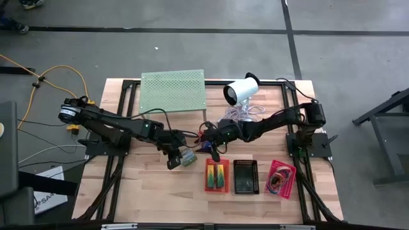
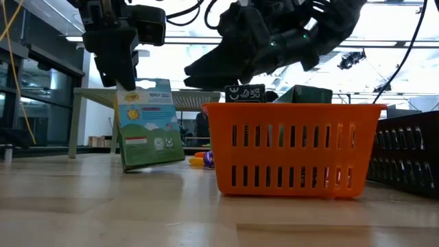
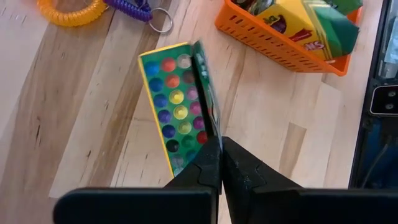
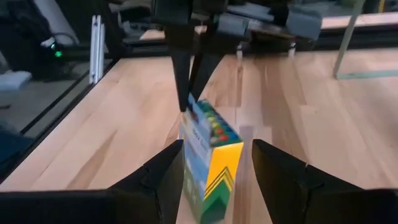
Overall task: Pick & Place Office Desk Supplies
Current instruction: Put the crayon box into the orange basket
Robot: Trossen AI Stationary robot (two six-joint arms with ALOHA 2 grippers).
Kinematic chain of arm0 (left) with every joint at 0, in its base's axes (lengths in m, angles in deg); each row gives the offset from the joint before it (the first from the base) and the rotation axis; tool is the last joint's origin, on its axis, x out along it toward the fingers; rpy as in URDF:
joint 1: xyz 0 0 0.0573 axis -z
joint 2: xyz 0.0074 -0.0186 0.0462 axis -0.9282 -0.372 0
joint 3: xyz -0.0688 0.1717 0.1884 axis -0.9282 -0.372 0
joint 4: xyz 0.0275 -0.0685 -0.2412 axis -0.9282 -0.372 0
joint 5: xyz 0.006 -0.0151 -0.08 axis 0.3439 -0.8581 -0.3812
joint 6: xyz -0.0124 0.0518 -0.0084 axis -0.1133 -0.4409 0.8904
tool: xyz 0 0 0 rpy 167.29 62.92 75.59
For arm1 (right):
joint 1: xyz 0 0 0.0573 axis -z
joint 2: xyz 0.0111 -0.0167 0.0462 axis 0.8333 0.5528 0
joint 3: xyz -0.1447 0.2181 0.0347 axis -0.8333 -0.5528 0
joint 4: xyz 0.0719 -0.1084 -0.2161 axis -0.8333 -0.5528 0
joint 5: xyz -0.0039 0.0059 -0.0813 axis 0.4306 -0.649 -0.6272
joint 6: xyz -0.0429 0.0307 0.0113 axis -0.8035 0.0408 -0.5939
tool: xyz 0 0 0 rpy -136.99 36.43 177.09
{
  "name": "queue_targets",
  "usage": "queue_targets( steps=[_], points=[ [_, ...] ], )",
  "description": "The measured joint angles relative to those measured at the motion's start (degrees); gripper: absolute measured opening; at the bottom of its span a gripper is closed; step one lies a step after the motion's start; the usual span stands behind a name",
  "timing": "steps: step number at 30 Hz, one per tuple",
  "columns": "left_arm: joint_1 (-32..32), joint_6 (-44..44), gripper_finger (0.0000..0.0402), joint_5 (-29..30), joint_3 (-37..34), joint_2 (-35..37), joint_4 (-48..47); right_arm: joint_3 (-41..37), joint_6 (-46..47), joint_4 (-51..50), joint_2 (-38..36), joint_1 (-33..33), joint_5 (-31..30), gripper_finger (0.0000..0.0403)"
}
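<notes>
Fingers (image 3: pixel 211 165) of left gripper (image 1: pixel 174 158) pinched fully closed on opened flap of crayon box (image 2: pixel 147 123); box upright but tilted on table (image 1: pixel 160 191), just left of red basket (image 1: pixel 216 175). Right gripper (image 4: pixel 214 165) part open, empty, jaws on either side of same box without touching. Red basket already holding two green packs (image 1: pixel 217 172); black basket (image 1: pixel 245 176) and pink basket (image 1: pixel 281 177) in row to its right.

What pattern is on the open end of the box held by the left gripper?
Rows of coloured dots on the box, framed green and yellow; clearest in the left wrist view.
</notes>
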Motion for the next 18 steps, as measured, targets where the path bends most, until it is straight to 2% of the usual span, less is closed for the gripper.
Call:
queue_targets(
  steps=[5, 18],
  points=[
    [0.0, -0.2, 0.0, 0.0, 0.0, 0.0, 0.4, 1.8, 0.0, -4.8, 0.0, 1.1, 0.8, 0.0176],
    [0.3, -2.9, 0.0, 0.0, 0.0, 0.0, 0.4, 1.8, 1.6, -5.2, 1.9, 2.2, 4.0, 0.0176]
  ],
)
